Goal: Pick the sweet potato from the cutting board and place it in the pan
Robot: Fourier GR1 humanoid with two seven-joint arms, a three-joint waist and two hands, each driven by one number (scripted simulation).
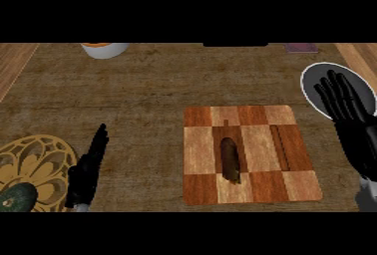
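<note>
R hand (344, 99) is up at the right edge, over the pan (315, 74). Palm flat, fingers straight and spread, tips pointing away from the robot toward the view's top; holds nothing. Its forearm comes in from the lower right corner and runs nearly straight up the right side.

L hand (90, 164) sits low left, seen edge-on, fingers straight and together, tips pointing up and slightly right. Open, nothing in it. It lies between the trivet (33, 164) and the board (250, 154), just beside the trivet's rim, well apart from the board.

Potato (230, 159) lies on the board, approx. centre, a bit low. Dark brown, elongated. Long axis runs near vertical in the view, i.e. away-from/toward the robot, lower end tilted slightly right. It's parallel w/ the board's long groove to its right. Neither hand touches it; R hand is well apart, up and to the right.

Pan: dark, white rim, partly cut by the right edge, beyond the board's top right corner.

Other: dark green item (16, 198) on the trivet's lower part; white cup (104, 50) w/ orange inside at the top left.
</note>
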